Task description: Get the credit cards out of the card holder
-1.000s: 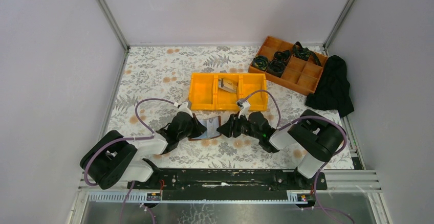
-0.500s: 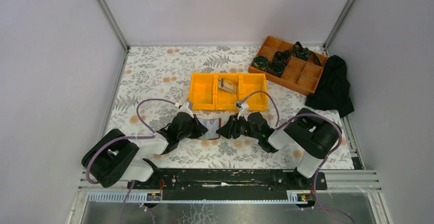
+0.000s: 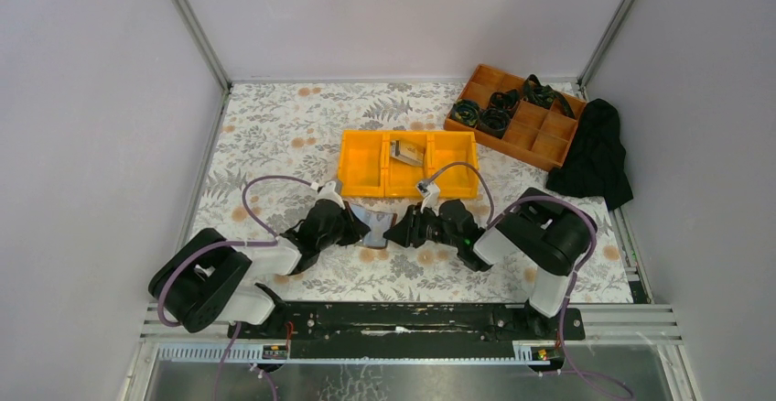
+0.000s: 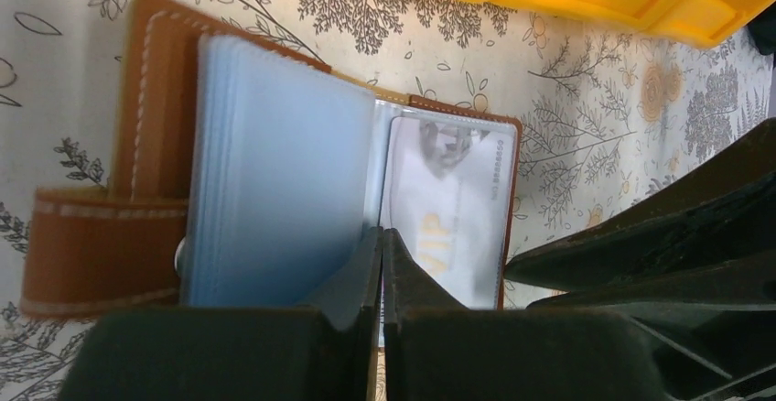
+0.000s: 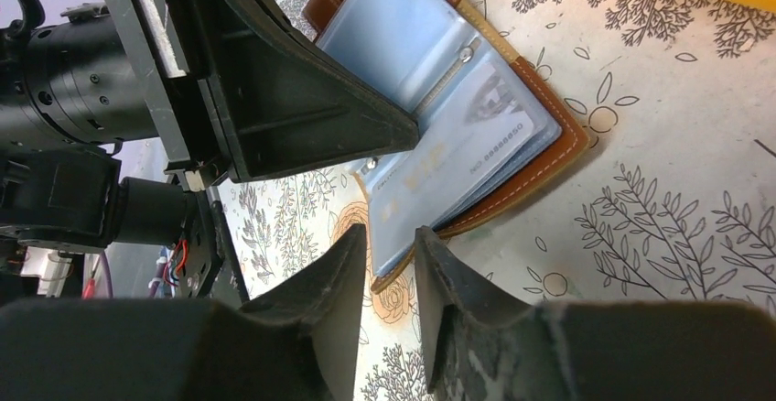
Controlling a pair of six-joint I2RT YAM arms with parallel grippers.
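The brown leather card holder (image 3: 374, 222) lies open on the floral table between my two grippers. In the left wrist view its clear sleeves (image 4: 274, 181) fan open, and a silvery-grey credit card (image 4: 448, 204) marked VIP sits in the right sleeve. My left gripper (image 4: 382, 236) is shut on the sleeves at the holder's near edge. My right gripper (image 5: 389, 245) is open, its jaws on either side of the holder's near corner (image 5: 403, 264); the same card (image 5: 453, 149) shows there. Another card (image 3: 406, 152), silvery with a dark stripe, lies in the yellow bin.
The yellow three-compartment bin (image 3: 366, 167) stands just behind the holder. A brown divided tray (image 3: 540, 140) with dark coiled items is at the back right, with a black cloth (image 3: 595, 158) beside it. Walls enclose the table on three sides.
My right gripper has moved left, closing in on the card holder's corner. The holder and my left gripper have stayed in about the same place.
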